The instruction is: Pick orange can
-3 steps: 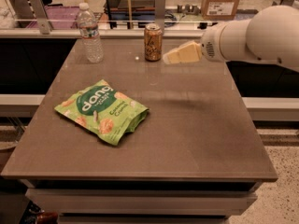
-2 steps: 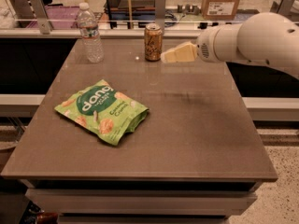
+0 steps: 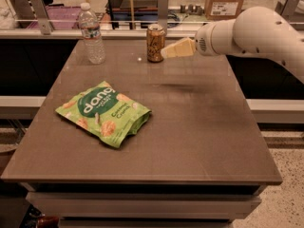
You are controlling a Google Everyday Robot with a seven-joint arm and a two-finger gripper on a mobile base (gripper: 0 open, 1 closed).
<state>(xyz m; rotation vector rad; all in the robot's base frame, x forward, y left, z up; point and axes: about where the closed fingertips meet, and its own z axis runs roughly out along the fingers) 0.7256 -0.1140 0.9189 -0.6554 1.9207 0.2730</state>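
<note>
The orange can (image 3: pixel 155 42) stands upright near the far edge of the brown table (image 3: pixel 190 127), at its middle. It is orange-brown with dark lettering and a silver rim. My gripper (image 3: pixel 167 52) comes in from the right on a white arm (image 3: pixel 251 34). Its cream fingers (image 3: pixel 178 48) point left and reach to just right of the can, at the height of its upper half. They look almost in contact with the can.
A clear plastic water bottle (image 3: pixel 91 33) stands at the far left of the table. A green snack bag (image 3: pixel 103 113) lies flat left of centre. Behind the table runs a rail with shelves, bins and a cardboard box (image 3: pixel 228 1).
My gripper has moved left, closing the gap to the right side of the can. The can, bottle and bag have not moved.
</note>
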